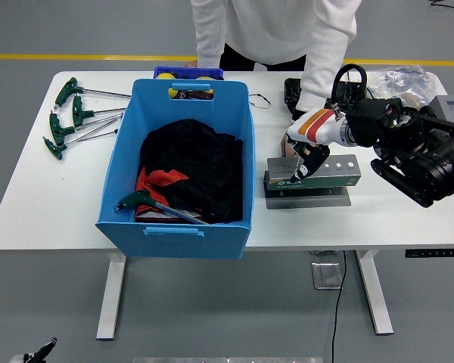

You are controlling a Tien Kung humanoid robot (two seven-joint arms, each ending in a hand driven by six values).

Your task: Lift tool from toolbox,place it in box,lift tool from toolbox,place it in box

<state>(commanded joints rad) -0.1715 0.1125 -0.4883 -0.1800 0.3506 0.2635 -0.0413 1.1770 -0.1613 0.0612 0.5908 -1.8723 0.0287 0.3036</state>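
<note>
A grey and green tool rack (325, 173) stands on the white table (38, 204), right of the blue box (183, 227). My right hand (301, 168), white with orange stripes, hangs over the rack's left end. Its fingers are curled downward around a tool that is mostly hidden. A person's hand (287, 148) rests just behind the rack's left end. Inside the box a green T-handle wrench (145, 203) lies on black and red cloth (193, 170). The tip of my left hand shows at the bottom left corner.
Several green T-handle wrenches (72, 117) lie at the table's far left. A blue tray with yellow parts (188, 73) sits behind the box. A black object (291, 91) and a clear bag (401, 76) lie at the back right.
</note>
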